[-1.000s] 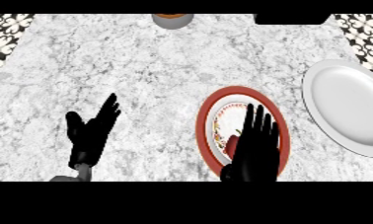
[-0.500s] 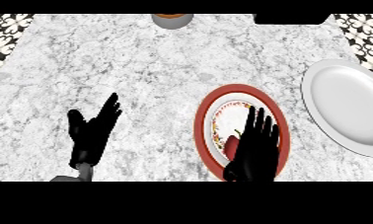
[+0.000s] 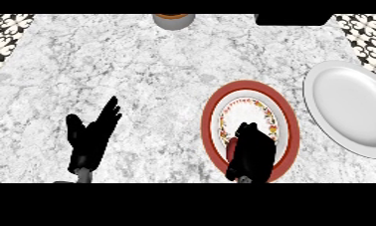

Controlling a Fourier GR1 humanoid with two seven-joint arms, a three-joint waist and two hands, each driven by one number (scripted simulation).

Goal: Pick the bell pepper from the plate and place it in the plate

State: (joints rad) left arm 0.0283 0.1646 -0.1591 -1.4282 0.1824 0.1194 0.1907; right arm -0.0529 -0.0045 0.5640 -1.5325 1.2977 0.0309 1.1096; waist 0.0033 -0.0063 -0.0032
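Note:
A red-rimmed plate with a patterned centre lies on the counter right of the middle. My right hand sits over the plate's near half with its fingers curled down. A sliver of the red bell pepper shows at the hand's left side; the hand hides the remainder of it. A plain white plate lies at the right edge. My left hand rests open at the lower left, fingers up, away from both plates.
A grey cup or bowl with an orange inside stands at the counter's far edge. A dark object sits at the far right. Patterned tiles show past the counter's corners.
My right hand's fingers were stretched straight over the red-rimmed plate and have now curled down round the pepper. The left hand has not moved.

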